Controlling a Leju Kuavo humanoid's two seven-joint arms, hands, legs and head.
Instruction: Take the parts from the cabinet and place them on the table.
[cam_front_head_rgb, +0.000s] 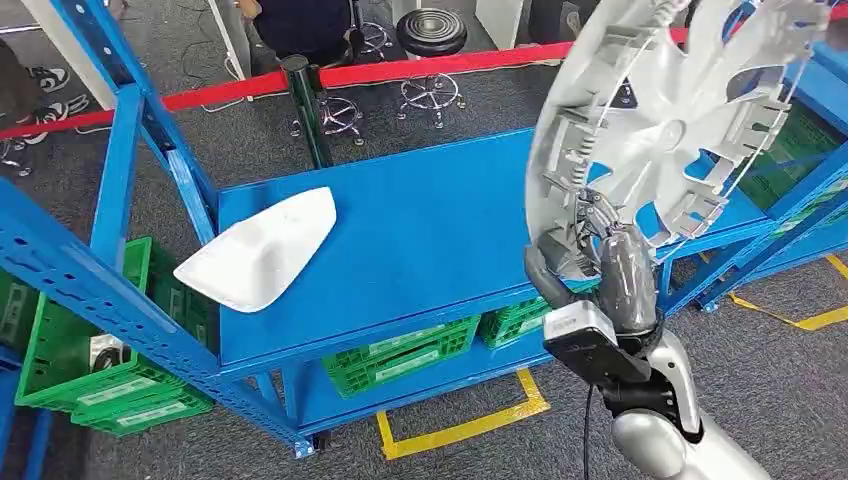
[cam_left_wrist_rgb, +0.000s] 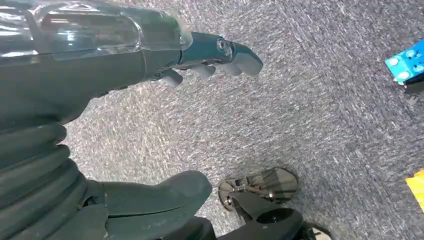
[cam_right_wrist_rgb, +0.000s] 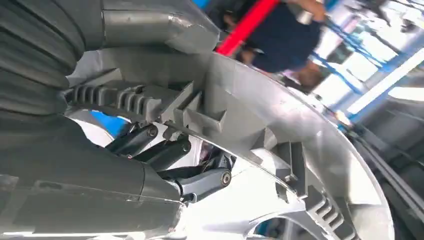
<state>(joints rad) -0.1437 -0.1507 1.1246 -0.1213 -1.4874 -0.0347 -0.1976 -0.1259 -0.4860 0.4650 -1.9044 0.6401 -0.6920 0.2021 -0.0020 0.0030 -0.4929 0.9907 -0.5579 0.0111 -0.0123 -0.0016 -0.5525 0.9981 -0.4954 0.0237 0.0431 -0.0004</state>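
A silver wheel cover (cam_front_head_rgb: 668, 120) stands on edge in the air above the right end of the blue table (cam_front_head_rgb: 430, 240). My right hand (cam_front_head_rgb: 592, 250) grips its lower rim, and up close the dark fingers (cam_right_wrist_rgb: 165, 150) hook through the cover's inner ribs (cam_right_wrist_rgb: 260, 130). A white moulded part (cam_front_head_rgb: 262, 250) lies on the left side of the table. My left hand (cam_left_wrist_rgb: 165, 115) hangs over grey carpet with its fingers apart and nothing in it.
Blue shelf posts (cam_front_head_rgb: 120, 190) rise at the left, and a blue rack (cam_front_head_rgb: 800, 190) stands at the right. Green crates (cam_front_head_rgb: 410, 350) sit under the table. A red barrier (cam_front_head_rgb: 400, 70), stools (cam_front_head_rgb: 432, 50) and a seated person (cam_front_head_rgb: 300, 25) lie beyond. Yellow floor tape (cam_front_head_rgb: 470, 425) marks the near side.
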